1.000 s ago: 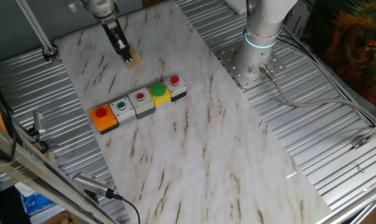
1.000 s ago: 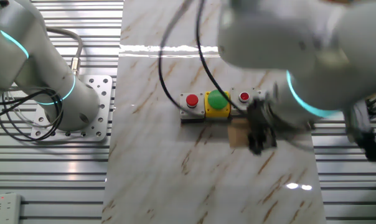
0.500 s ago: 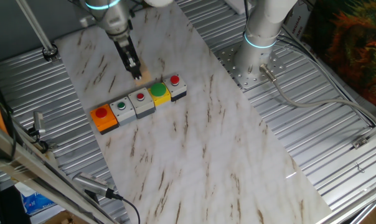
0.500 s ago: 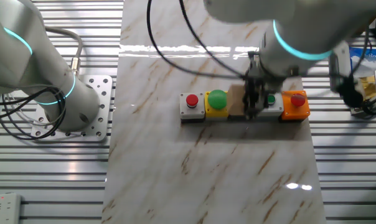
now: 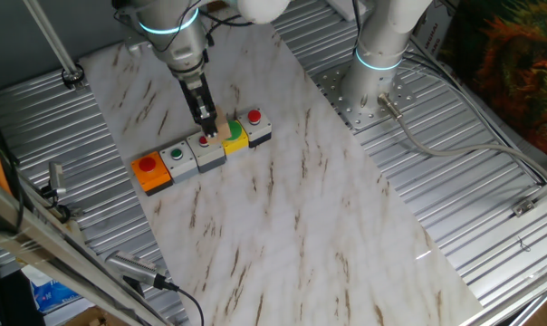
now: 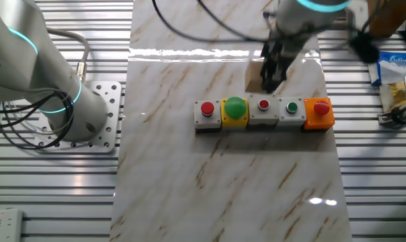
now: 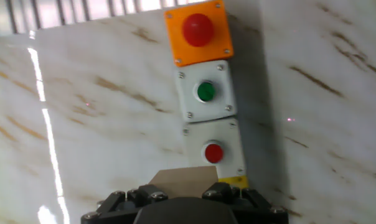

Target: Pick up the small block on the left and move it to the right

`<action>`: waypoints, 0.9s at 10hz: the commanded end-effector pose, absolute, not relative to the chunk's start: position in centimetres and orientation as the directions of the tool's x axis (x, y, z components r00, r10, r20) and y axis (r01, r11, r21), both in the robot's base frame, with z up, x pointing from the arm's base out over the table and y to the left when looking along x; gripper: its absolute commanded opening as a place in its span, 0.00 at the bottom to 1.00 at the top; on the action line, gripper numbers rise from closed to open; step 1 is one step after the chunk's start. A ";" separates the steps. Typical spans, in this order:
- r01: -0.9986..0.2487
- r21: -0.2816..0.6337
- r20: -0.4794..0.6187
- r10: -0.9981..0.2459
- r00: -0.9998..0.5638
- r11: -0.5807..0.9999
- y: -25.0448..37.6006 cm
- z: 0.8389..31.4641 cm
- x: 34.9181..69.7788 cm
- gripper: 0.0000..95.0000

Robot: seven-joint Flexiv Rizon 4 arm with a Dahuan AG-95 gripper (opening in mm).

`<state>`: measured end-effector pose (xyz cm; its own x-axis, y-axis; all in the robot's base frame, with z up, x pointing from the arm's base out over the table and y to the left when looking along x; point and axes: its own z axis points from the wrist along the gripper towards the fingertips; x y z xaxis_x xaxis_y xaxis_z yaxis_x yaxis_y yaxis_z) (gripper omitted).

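**Carrying the block over the button row**

Holding the small block (image 6: 255, 75) clamped in my gripper (image 5: 206, 127), I have it lifted clear of the marble table (image 5: 283, 208), with the row of button boxes directly beneath my fingers. In the hand view the tan block (image 7: 183, 178) sits just ahead of my wrist housing, and past it lie the grey box with the red button (image 7: 214, 149), then the one with the green button (image 7: 204, 92), then the orange box (image 7: 197, 32) farthest out. The yellow box (image 5: 232, 136) lies just beside my fingertips on the other side.

To do this well, I judge the thing is height: the buttons stand proud of their boxes, so I should keep the block well above them until I am past the row. My grip should stay firm and level, since a plain wooden cube can twist between two fingers if I swing sharply. I would lower only over bare marble, apart from the boxes, and release once the block rests flat.
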<state>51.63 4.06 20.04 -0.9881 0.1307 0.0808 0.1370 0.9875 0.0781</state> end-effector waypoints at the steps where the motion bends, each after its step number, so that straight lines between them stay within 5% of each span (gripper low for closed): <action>1: 0.145 0.076 0.076 0.139 -0.987 0.987 5.3 20.7 52.3 0.20; 9: 0.155 0.061 0.049 0.153 -0.987 0.986 5.3 19.6 52.7 0.20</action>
